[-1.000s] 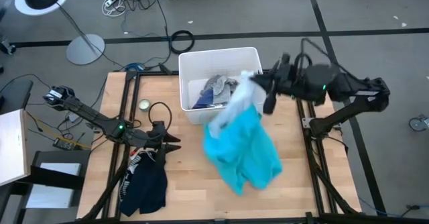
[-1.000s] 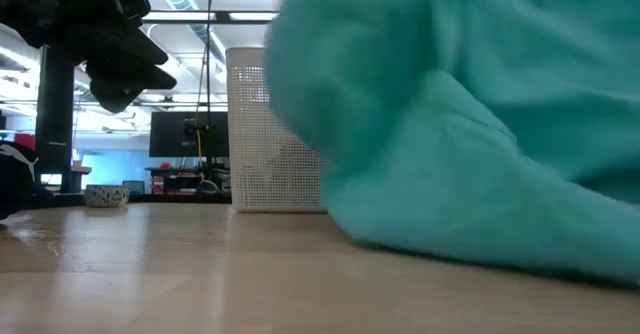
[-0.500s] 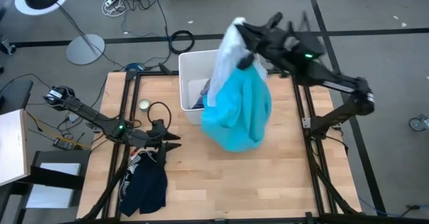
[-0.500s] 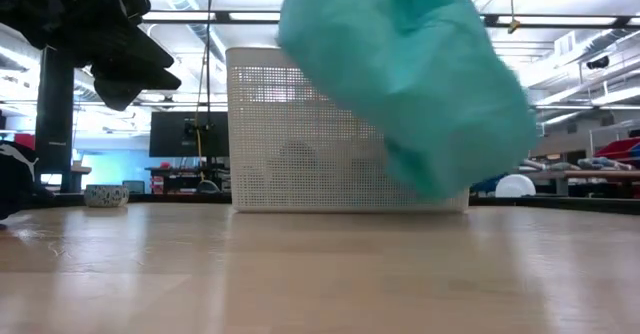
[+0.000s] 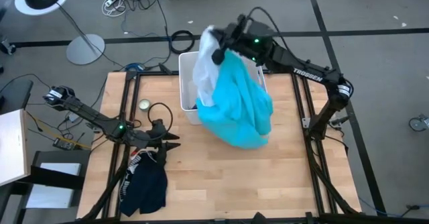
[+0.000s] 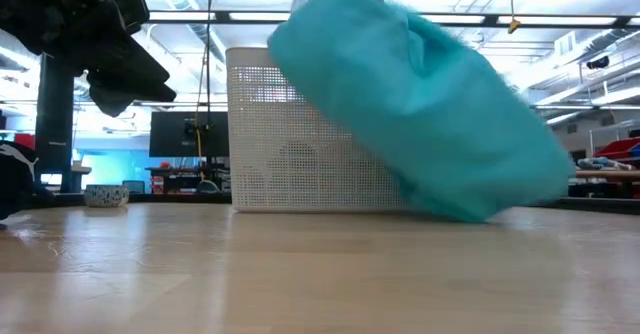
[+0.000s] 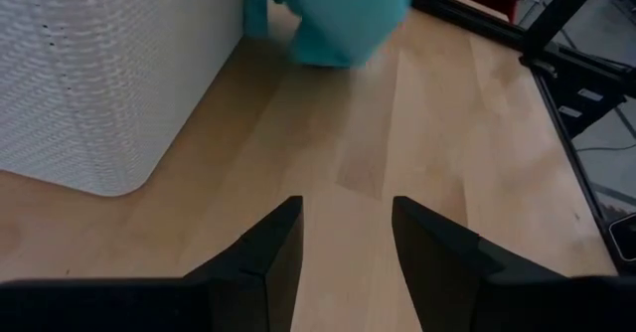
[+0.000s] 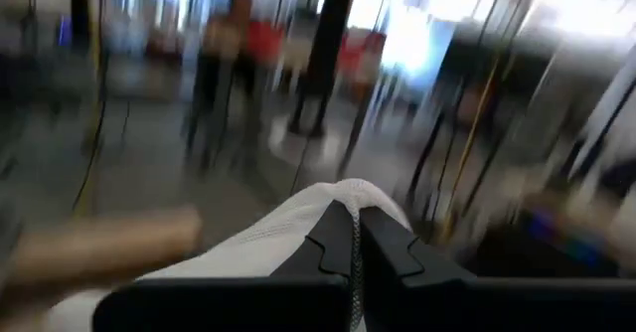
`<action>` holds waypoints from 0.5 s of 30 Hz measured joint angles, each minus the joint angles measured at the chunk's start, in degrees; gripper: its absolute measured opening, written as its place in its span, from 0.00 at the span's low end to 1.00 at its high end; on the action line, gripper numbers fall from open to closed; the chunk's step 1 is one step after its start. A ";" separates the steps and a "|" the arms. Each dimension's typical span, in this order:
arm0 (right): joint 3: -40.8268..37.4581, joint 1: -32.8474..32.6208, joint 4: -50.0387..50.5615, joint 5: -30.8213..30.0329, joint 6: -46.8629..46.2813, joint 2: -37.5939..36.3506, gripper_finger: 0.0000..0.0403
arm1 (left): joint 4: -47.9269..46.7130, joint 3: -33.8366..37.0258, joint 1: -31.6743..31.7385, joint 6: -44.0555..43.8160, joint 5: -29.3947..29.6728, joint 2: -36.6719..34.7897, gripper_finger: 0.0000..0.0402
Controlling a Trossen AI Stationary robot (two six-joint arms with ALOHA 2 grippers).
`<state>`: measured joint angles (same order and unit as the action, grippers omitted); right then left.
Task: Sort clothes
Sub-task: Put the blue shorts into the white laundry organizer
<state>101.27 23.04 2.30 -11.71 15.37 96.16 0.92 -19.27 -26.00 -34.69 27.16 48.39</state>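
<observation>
High view: two dark arms and one white rectangular plastic bin are seen. One large turquoise soft garment is held aloft over the bin's front rim, gripped at its pale upper end by the right claw, clenched on the fabric; its long axis runs from 11 o'clock down to 5 o'clock. One navy white-striped garment lies at the wooden counter's 8 o'clock corner. The left claw is held released above the counter, pointing to 3 o'clock. Only the low view shows the turquoise garment clear of the counter.
</observation>
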 joint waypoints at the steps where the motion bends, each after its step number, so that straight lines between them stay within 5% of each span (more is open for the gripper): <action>1: 0.00 0.01 5.14 0.01 -1.55 -0.10 0.00 | -0.01 0.00 0.00 -0.01 0.02 -0.01 0.40; 9: -0.15 0.27 37.10 5.82 -15.20 0.58 0.01 | -0.11 0.00 0.00 -0.01 0.13 -0.01 0.40; 15: -2.79 0.38 41.37 8.53 -17.99 1.36 0.07 | -0.45 0.00 0.02 -0.08 0.28 0.01 0.40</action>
<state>98.49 23.42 43.67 -3.18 -2.61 97.51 0.47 -19.27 -25.98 -34.76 27.44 48.40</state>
